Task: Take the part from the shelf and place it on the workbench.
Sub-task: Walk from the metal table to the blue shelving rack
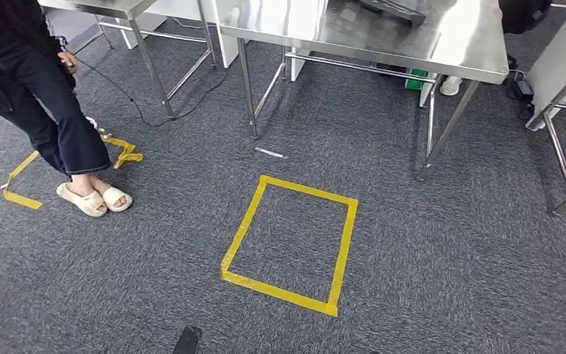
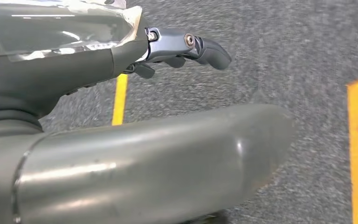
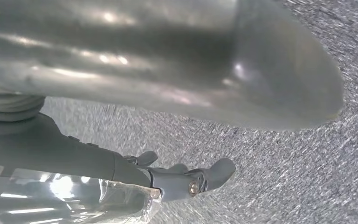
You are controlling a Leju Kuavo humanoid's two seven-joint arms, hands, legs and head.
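The robot looks down at grey carpeted floor [image 1: 427, 258] where a square outline of yellow tape [image 1: 289, 245] lies just short of a stainless-steel tabletop on thin metal legs [image 1: 442, 44]; a second steel table [image 1: 107, 7] stands to the left, and a person in dark trousers and cream slippers [image 1: 59, 125] stands beside it near loose strips of yellow tape [image 1: 121, 151]. A black cable [image 1: 140, 110] trails over the carpet and a small white scrap [image 1: 270, 153] lies just beyond the square. Both arms appear to hang at the robot's sides. In the left wrist view the left hand [image 2: 168, 49] shows its thick grey thumb lying forward and darker fingers reaching out, with clear crinkled plastic wrap [image 2: 65, 28] over the back of the hand; whether anything is held cannot be told, so I cannot say if the fingers are apart or clamped. The right hand [image 3: 168, 179] reads the same in the right wrist view: fingers extended, shiny plastic [image 3: 65, 196] against it, grasp not decidable. No shelf and no recognisable part can be picked out, so where the part is I cannot say. My judgement is that this is a walking or turning stage between shelf and workbench; the next move calls for stepping to the taped square and squaring up to the steel tabletop, or turning to find the shelf if the hands prove empty. No brand, label or legible writing appears anywhere.
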